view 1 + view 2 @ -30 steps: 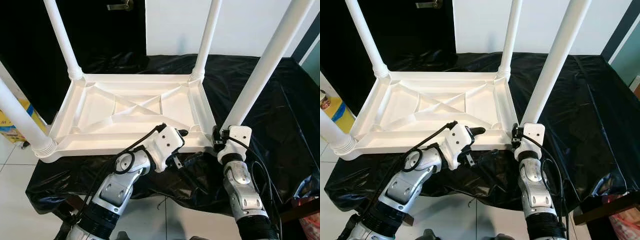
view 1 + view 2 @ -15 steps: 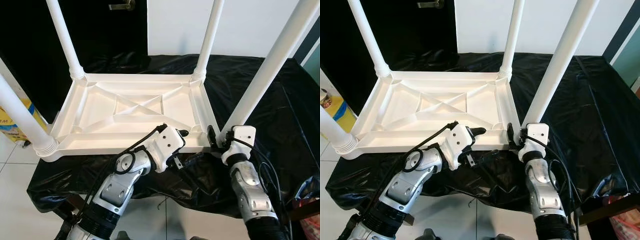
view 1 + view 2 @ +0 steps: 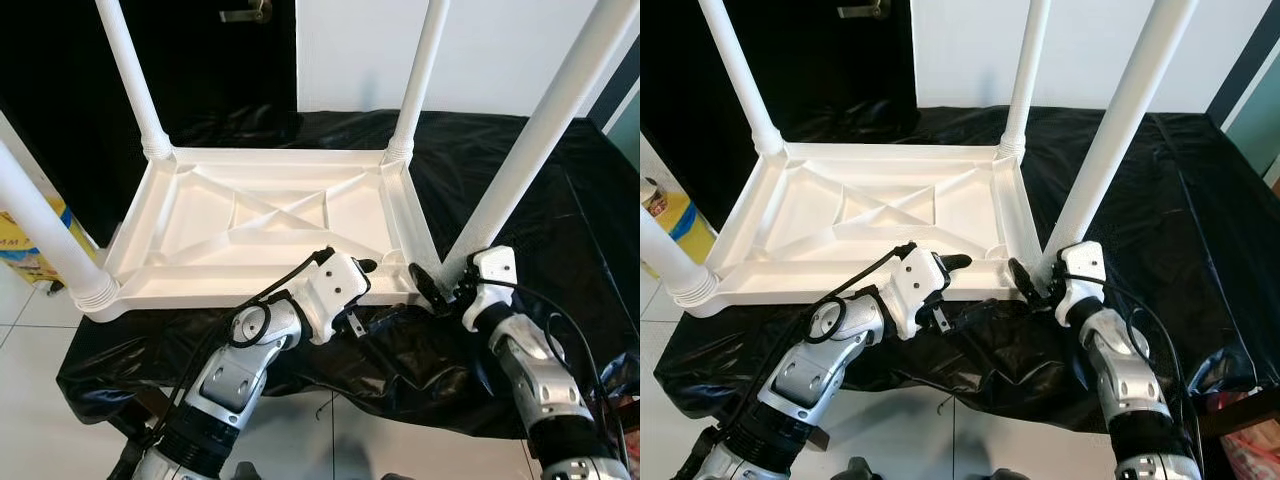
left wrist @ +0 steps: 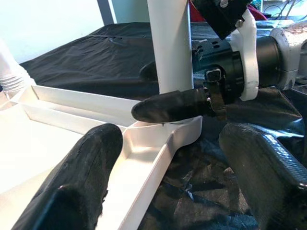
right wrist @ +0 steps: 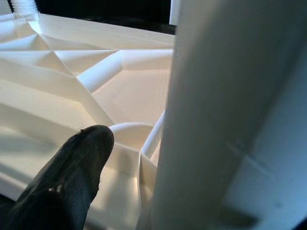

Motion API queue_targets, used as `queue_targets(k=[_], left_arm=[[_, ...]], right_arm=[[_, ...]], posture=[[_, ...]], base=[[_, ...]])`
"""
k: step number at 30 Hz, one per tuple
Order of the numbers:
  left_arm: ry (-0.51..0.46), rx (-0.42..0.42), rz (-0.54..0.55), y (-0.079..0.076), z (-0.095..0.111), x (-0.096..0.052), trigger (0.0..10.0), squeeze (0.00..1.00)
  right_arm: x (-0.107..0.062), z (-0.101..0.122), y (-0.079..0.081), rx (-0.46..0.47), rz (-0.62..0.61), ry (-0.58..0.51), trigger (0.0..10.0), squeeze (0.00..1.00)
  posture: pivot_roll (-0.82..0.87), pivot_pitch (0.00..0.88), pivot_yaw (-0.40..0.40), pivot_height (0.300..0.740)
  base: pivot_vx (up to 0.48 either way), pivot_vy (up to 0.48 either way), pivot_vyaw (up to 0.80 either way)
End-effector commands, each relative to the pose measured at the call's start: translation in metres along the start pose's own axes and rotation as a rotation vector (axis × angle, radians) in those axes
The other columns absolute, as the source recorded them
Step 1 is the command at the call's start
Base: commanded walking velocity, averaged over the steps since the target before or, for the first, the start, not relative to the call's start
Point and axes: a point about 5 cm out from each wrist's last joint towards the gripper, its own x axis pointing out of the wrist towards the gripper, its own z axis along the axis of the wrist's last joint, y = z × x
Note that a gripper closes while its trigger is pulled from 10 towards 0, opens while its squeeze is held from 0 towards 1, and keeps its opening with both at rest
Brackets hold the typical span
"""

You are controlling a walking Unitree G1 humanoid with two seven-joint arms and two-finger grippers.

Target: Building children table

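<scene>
Four white tube legs stand up from the upturned children's table point(image 3: 270, 225), a ribbed plastic tray shape lying on a counter point(image 3: 560, 220) under crinkled black sheeting. Its near right leg point(image 3: 535, 130) rises at the corner, where the right claw point(image 3: 432, 285) sits with one black finger point(image 4: 168, 106) against the leg's base; its spread is unclear. Beside it, the left claw point(image 3: 365, 300) gapes wide over the near rim.

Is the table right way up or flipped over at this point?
Flipped over. The table lies top-down on the black sheet, its ribbed underside showing and its legs pointing upward.
</scene>
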Motion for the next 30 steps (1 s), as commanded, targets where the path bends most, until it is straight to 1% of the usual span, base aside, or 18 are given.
queue_targets(k=[1, 4, 7, 8, 9, 10, 11, 21, 22, 25, 30], left_arm=[[0.006, 0.006, 0.016, 0.001, -0.001, 0.001, 10.0, 0.00], [0.005, 0.003, 0.017, 0.000, 0.000, 0.002, 10.0, 0.00], [0.004, 0.000, 0.016, -0.001, 0.000, 0.002, 10.0, 0.00], [0.004, -0.001, 0.017, -0.001, 0.000, 0.002, 10.0, 0.00], [0.005, -0.002, 0.018, -0.001, 0.000, 0.002, 10.0, 0.00], [0.005, -0.002, 0.018, -0.001, 0.000, 0.002, 10.0, 0.00], [0.005, -0.003, 0.019, -0.001, 0.000, 0.001, 10.0, 0.00], [0.012, -0.001, 0.020, -0.002, -0.001, 0.000, 10.0, 0.00], [0.012, -0.001, 0.020, -0.002, -0.001, 0.000, 10.0, 0.00], [0.010, -0.001, 0.019, -0.002, -0.001, 0.001, 10.0, 0.00], [0.010, -0.001, 0.016, -0.003, -0.001, 0.001, 10.0, 0.00]], right_arm=[[0.001, -0.002, -0.001, -0.009, 0.020, 0.017, 10.0, 0.00], [0.015, 0.001, -0.001, -0.035, 0.067, 0.024, 10.0, 0.00], [0.019, 0.001, -0.001, -0.040, 0.090, 0.026, 10.0, 0.00], [0.019, 0.000, 0.000, -0.045, 0.100, 0.028, 6.5, 0.00], [0.018, -0.002, 0.001, -0.047, 0.107, 0.032, 3.6, 0.00], [0.018, -0.002, 0.001, -0.047, 0.107, 0.032, 3.6, 0.00], [0.018, -0.003, 0.001, -0.048, 0.115, 0.033, 0.0, 0.00], [0.010, -0.014, 0.003, -0.038, 0.125, 0.065, 0.0, 0.00], [0.008, -0.016, 0.003, -0.039, 0.116, 0.074, 10.0, 0.00], [0.004, -0.022, 0.005, -0.040, 0.095, 0.089, 10.0, 0.00], [0.003, -0.024, 0.005, -0.034, 0.054, 0.098, 10.0, 0.00]], posture=[[0.03, 0.011, -0.050, 0.740], [0.03, 0.021, -0.047, 0.740], [0.03, 0.021, -0.047, 0.740], [0.04, 0.030, -0.050, 0.740], [0.04, 0.030, -0.050, 0.740], [0.04, 0.030, -0.050, 0.740], [0.04, 0.035, -0.051, 0.740], [0.04, 0.043, -0.051, 0.740], [0.03, 0.045, -0.051, 0.740], [0.03, 0.046, -0.050, 0.740], [0.03, 0.046, -0.051, 0.740]], base=[[0.000, 0.000, 0.00], [0.000, 0.000, 0.00], [0.000, 0.000, 0.00], [0.000, 0.000, 0.00], [0.000, 0.000, 0.00], [0.000, 0.000, 0.00], [0.000, 0.000, 0.00], [0.000, 0.000, 0.00], [0.000, 0.000, 0.00], [0.000, 0.000, 0.00], [0.000, 0.000, 0.00]])
